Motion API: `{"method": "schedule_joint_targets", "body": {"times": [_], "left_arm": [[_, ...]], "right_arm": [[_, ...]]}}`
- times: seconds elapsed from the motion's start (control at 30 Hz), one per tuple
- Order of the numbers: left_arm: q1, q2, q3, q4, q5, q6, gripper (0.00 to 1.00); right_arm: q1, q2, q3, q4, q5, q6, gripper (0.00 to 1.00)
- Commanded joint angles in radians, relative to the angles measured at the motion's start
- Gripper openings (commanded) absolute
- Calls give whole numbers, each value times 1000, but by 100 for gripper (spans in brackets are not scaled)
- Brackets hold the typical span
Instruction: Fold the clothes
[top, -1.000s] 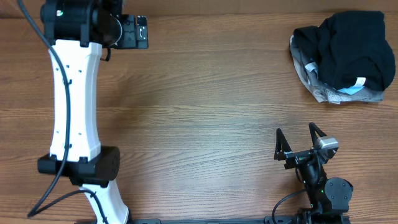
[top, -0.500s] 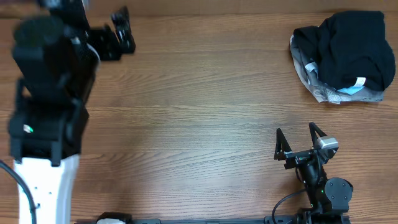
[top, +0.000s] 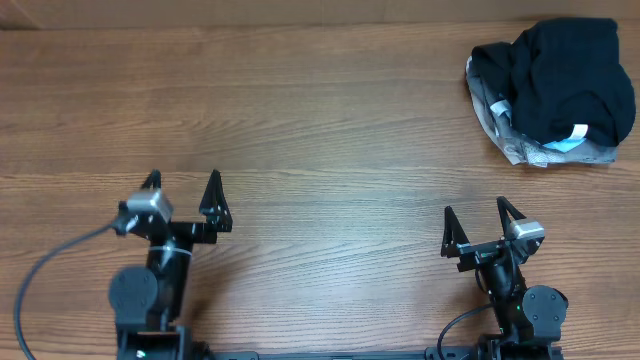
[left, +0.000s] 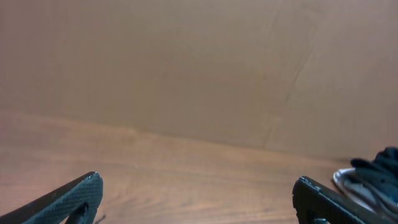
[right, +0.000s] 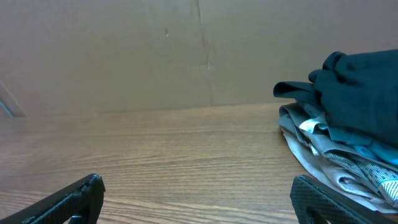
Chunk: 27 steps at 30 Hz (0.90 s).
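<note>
The clothes (top: 565, 80) lie crumpled in a black heap at the table's far right corner, a small white label (top: 578, 130) showing at the near edge. In the right wrist view the black clothes (right: 364, 87) sit on top of a pile at the right. My left gripper (top: 183, 177) stands open near the front left, far from the pile, with nothing between its fingers (left: 81, 194). My right gripper (top: 474, 207) stands open near the front right, empty, well short of the pile. Both point toward the back of the table.
Grey and light-blue garments (top: 500, 120) lie under the black heap, also seen as grey folds (right: 323, 149) from the right wrist. A brown board wall (right: 186, 56) closes the back. The wooden table (top: 320, 130) stretches between the arms and the pile.
My left arm has pulled back from the far left corner to the front left, still raised high, gripper still open. The right arm and the pile have not moved.
</note>
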Motion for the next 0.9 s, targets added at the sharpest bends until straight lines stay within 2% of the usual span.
{"method": "schedule_joint_targets", "body": {"times": [0.0, 0.2, 0.43, 0.87], "left_arm": [[42, -165, -201, 71, 32, -103, 100], [72, -300, -332, 63, 40, -142, 100], [78, -430, -330, -213, 31, -122, 100], [78, -446, -330, -211, 30, -110, 100]], "right_arm": [[-2, -10, -11, 6, 3, 8, 100], [-2, -10, -11, 6, 3, 8, 100], [-2, -10, -11, 6, 3, 8, 100], [-2, -10, -11, 6, 3, 8, 100]]}}
